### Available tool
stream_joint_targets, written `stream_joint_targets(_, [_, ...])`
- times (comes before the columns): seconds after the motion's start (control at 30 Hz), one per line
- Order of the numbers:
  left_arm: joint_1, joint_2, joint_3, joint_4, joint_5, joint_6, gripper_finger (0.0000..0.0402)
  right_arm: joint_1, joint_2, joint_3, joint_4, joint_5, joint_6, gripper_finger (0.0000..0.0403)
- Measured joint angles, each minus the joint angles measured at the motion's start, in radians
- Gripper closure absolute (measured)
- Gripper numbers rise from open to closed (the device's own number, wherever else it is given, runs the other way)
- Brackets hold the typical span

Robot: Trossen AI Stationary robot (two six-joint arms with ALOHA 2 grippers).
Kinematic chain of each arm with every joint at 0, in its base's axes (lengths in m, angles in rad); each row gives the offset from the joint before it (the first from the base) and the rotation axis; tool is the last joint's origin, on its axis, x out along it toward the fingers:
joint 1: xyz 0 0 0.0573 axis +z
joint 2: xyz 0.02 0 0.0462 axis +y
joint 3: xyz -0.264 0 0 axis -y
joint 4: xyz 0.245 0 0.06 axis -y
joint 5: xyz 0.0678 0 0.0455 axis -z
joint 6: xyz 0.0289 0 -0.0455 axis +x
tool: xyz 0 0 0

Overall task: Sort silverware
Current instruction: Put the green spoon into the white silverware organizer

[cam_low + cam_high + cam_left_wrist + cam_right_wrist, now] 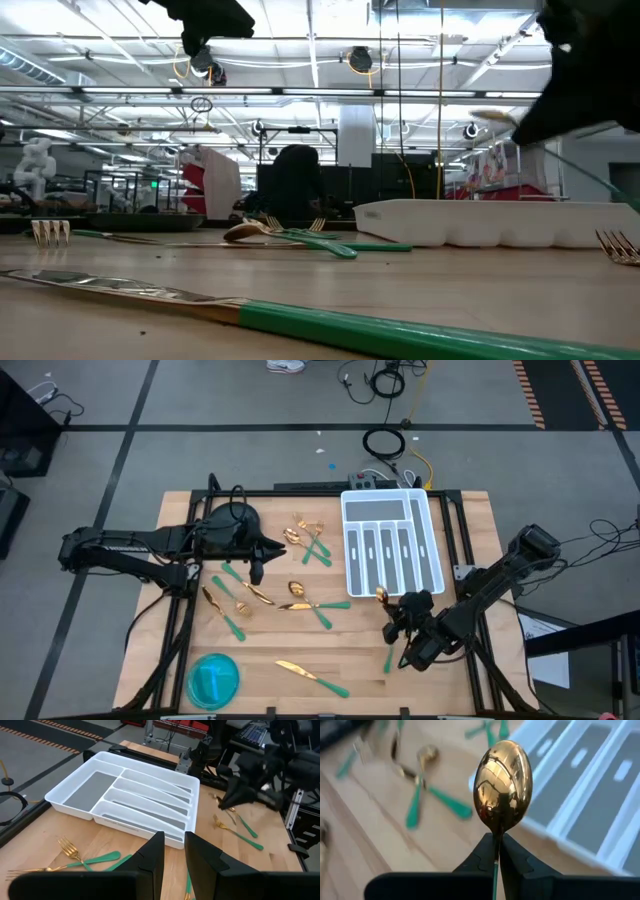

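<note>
Scattered across the wooden table (pixel 330 650): forks, spoons and knives (pixel 312 676) with gold heads and green handles, beside a blue bowl (pixel 213 680) at the near left corner. At the far edge, a white slotted tray (pixel 392 542), compartments showing only grey bottoms. Just off the tray's near end, right gripper (pixel 498 851) clamped shut on a spoon (pixel 502 785), gold bowl raised past the fingertips. Over the left-hand cutlery, left gripper (pixel 173 851), jaws narrowly parted, holding nothing.
</note>
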Motion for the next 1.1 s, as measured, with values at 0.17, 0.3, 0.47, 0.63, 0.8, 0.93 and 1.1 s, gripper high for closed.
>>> stream_joint_targets(0.17, [0.000, 0.000, 0.000, 0.013, 0.000, -0.006, 0.0320, -0.005, -0.147, -0.039, 0.001, 0.208, 0.060, 0.0402])
stream_joint_targets(0.3, [0.000, 0.000, 0.000, 0.028, 0.001, -0.006, 0.0320, -0.003, -0.311, -0.121, 0.000, 0.370, 0.097, 0.0402])
stream_joint_targets(0.47, [0.000, 0.000, 0.000, 0.041, 0.001, -0.024, 0.0320, 0.014, -0.575, -0.263, -0.001, 0.419, 0.120, 0.0402])
stream_joint_targets(0.63, [0.000, 0.000, 0.000, 0.041, 0.002, -0.034, 0.0320, 0.057, -0.890, -0.388, 0.020, 0.412, 0.125, 0.0402])
stream_joint_targets(0.8, [0.000, 0.000, 0.000, 0.056, 0.003, -0.033, 0.0320, 0.122, -1.210, -0.437, 0.063, 0.382, -0.117, 0.0402])
stream_joint_targets(0.93, [0.000, 0.002, 0.000, 0.107, 0.005, -0.033, 0.0320, 0.143, -1.455, -0.437, 0.127, 0.329, -0.417, 0.0402])
stream_joint_targets(1.1, [0.004, 0.011, 0.000, 0.157, 0.005, -0.033, 0.0320, 0.135, -1.463, -0.365, 0.195, 0.258, -0.724, 0.0402])
